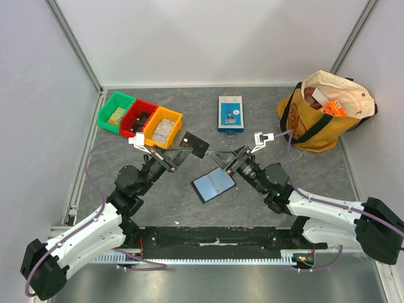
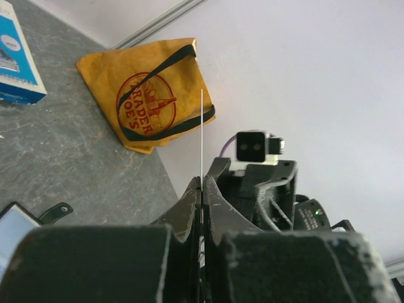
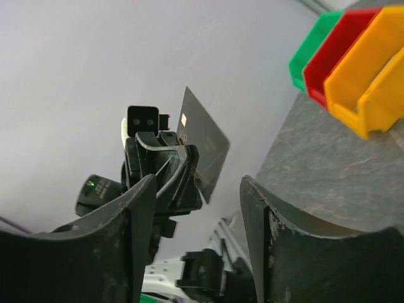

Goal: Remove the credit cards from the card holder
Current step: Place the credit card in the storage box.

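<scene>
We see a grey, stone-patterned counter point(image 1: 189, 208) with white walls around it, and the two arms reach over it from its near edge: the left arm point(image 1: 95, 230) from the left and the right arm point(image 1: 322, 208) from the right. At the far right stands a mustard-yellow cloth tote bag with black straps and a red round print point(image 1: 315, 120), packed with goods. At the far left three open plastic bins stand touching in a slanted row: a green bin point(image 1: 117, 110), a red bin point(image 1: 140, 117) and a yellow-orange bin point(image 1: 164, 126). Between the bins and the bag, at the far middle, lies a blue-and-white rectangular box point(image 1: 230, 113). The flat black card holder with a bluish-grey inside point(image 1: 213, 184) lies open on the counter near the middle, between the two arms and just on the near side of the right jaws; they do not touch it. The left jaws are pressed together on a thin black rectangular credit card point(image 3: 203, 148), which is lifted clear of the counter; it stands out beyond the tips and shows a small gold chip near its top, and in the left wrist view it appears only as a fine edge-on line point(image 2: 201, 126). The right jaws are spread apart with nothing between them, facing the left jaws and the card.
</scene>
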